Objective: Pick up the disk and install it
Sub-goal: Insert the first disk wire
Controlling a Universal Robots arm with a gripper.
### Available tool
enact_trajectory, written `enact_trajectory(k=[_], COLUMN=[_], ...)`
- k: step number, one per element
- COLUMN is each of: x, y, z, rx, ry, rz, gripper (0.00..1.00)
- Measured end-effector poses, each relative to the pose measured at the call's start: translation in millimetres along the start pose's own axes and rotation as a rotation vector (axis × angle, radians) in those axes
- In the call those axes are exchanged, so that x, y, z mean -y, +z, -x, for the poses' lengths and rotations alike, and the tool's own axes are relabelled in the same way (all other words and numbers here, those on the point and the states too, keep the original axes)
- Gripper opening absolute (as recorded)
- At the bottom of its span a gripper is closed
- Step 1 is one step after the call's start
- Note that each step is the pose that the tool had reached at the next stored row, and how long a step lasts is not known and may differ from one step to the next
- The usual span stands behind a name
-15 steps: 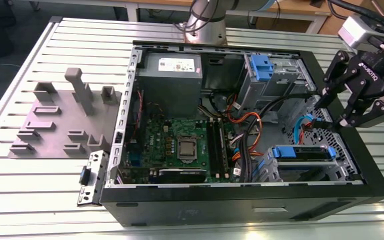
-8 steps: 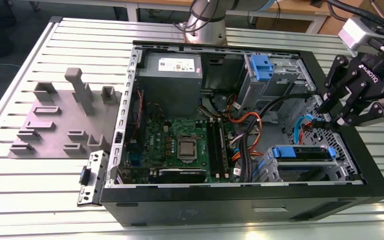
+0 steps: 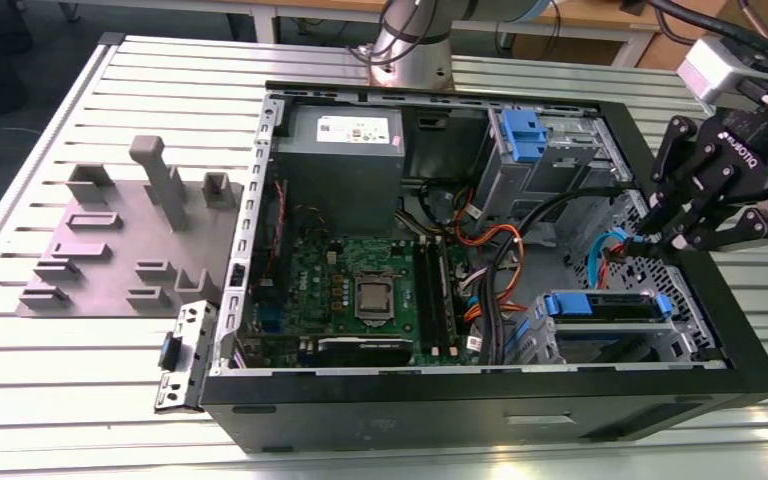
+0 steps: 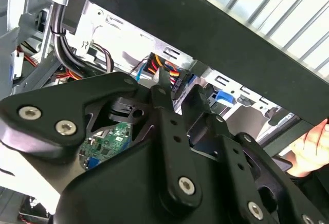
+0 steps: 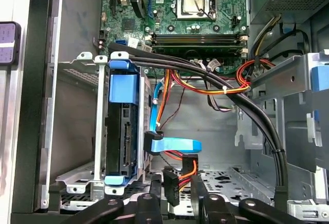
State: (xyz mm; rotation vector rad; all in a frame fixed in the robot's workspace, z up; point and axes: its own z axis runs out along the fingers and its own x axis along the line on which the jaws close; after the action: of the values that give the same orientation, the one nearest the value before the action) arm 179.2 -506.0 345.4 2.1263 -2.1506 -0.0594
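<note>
Disk [image 3: 607, 308] sits inside the open computer case [image 3: 491, 400], in the drive cage at the corner nearest the camera, on the exterior view's right. Its blue bracket [image 5: 123, 88] frames it, and in the first wrist view the disk [image 5: 122, 142] stands on its edge between the metal walls of the cage [image 5: 77, 126]. A blue flat cable [image 5: 172, 145] ends just beside the disk, and its plug seems not to be joined to it.

The end effector [image 3: 671, 238] hangs over the case's wall on the exterior view's right, above and a little behind the disk, not touching it. In the first wrist view its fingertips [image 5: 172, 190] are apart on either side of a black connector [image 5: 175, 183] with red, yellow and black wires; it does not pinch this connector yet. In the second wrist view the same connector [image 4: 169, 77] shows beyond the black finger links.

The motherboard [image 3: 357, 290] lies on the case's floor, and a grey power supply [image 3: 341, 150] is at the far side. The case lies on a slatted metal counter [image 3: 77, 110], beside a grey holder [image 3: 131, 240]. A person's hand [image 4: 311, 149] shows at the edge of the second wrist view.
</note>
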Motion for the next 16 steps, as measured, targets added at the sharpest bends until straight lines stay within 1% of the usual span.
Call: enact_trajectory(k=[3, 4, 5, 6, 9, 16], x=[0.0, 0.0, 0.0, 0.0, 0.0, 0.0], y=[0.3, 0.3, 0.3, 0.3, 0.3, 0.3], z=[-0.1, -0.1, -0.2, -0.2, -0.4, -0.4], rx=[-0.0032, -0.0048, -0.0063, -0.0078, -0.0114, -0.0128], ry=[0.000, 0.001, 0.001, 0.001, 0.001, 0.001], rz=[0.0000, 0.0000, -0.0001, -0.0001, -0.0001, -0.0001], gripper=[0.35, 0.28, 0.28, 0.22, 0.22, 0.23])
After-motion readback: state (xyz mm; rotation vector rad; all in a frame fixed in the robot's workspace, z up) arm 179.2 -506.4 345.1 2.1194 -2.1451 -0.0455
